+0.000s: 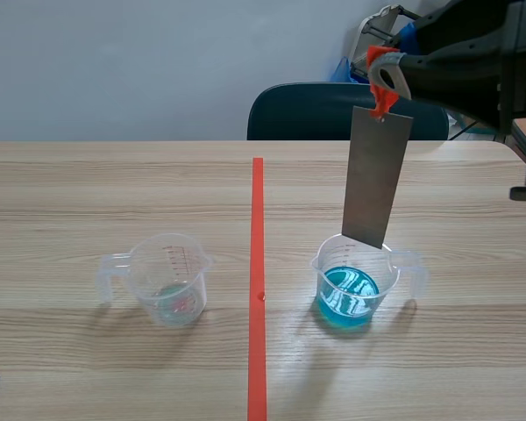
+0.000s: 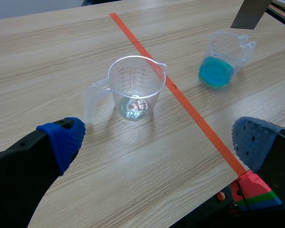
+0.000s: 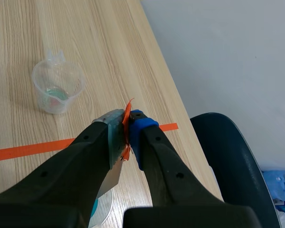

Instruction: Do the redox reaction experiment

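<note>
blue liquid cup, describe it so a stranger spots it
Find the orange tape line across the table. Right of it, under the hanging metal strip, stands a clear measuring cup. Only it holds blue liquid; the other cup is nearly empty.

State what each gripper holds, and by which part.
The right gripper holds the orange tie at the metal strip's top end. The left gripper is open, holding nothing.

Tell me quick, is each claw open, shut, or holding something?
Left gripper: open, empty.
Right gripper: shut on the metal strip's orange tie.
</note>
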